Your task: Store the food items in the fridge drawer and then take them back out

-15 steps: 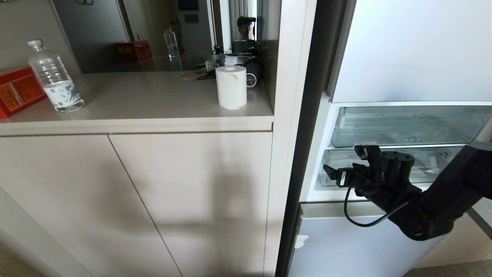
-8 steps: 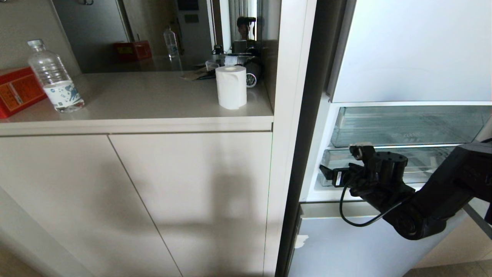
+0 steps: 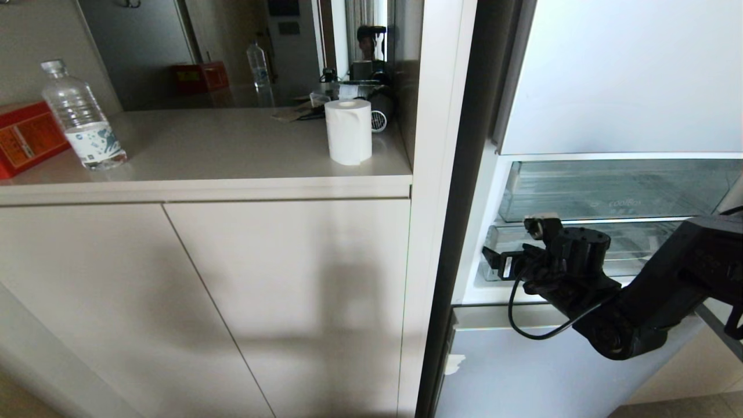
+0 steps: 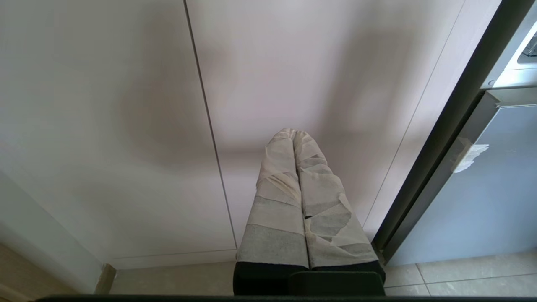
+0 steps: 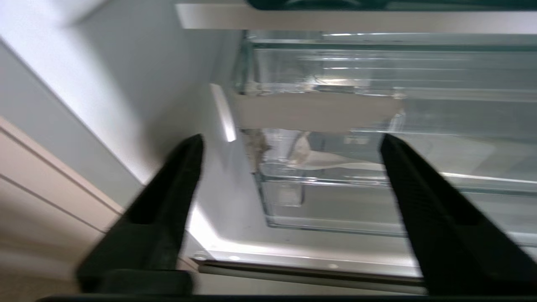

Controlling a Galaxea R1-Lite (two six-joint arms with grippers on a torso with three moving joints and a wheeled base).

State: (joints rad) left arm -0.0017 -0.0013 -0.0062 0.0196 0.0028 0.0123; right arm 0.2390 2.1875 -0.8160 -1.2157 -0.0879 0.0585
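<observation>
While right gripper gapes, fridge drawer holds a pale item.

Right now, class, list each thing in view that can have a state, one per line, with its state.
Right gripper: jaws open, empty, in front of the lower clear drawer.
Left gripper: jaws shut, empty, parked by the cabinet doors.
Lower clear drawer: pushed in.
Upper clear drawer: pushed in, nothing visible inside.
Water bottle: upright, capped.
Paper roll: standing on end.
Red box: closed.
</observation>
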